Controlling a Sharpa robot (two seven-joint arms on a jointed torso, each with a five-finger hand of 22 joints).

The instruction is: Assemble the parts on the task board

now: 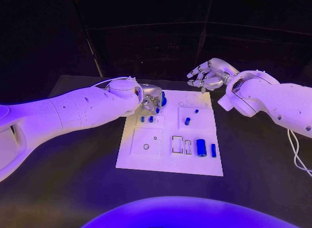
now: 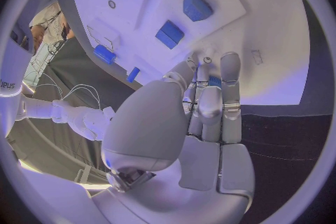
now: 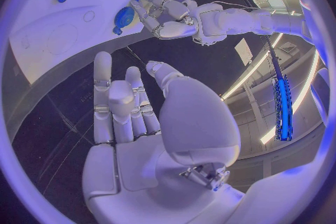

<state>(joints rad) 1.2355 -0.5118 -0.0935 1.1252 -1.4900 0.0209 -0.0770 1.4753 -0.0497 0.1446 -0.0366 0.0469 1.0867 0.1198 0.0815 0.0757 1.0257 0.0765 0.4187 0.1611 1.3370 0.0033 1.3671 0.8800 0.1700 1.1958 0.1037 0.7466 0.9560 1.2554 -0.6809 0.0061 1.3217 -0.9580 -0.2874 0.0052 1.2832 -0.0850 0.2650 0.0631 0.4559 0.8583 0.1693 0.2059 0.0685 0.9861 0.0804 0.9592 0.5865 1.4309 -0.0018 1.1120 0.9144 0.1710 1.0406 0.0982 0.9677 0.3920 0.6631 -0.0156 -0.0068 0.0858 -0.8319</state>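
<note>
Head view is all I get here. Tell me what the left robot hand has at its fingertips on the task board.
Observer: In the left wrist view, a bit of a blue part shows between the fingers of the left robot hand, over the task board. I cannot tell whether it is gripped.
Operator: Now check the right robot hand's palm.
Observer: The right wrist view shows the right robot hand with fingers extended and nothing in its palm.
Operator: Report what that view shows by the left fingers.
Observer: A round blue disc sits on the board close by them.
</note>
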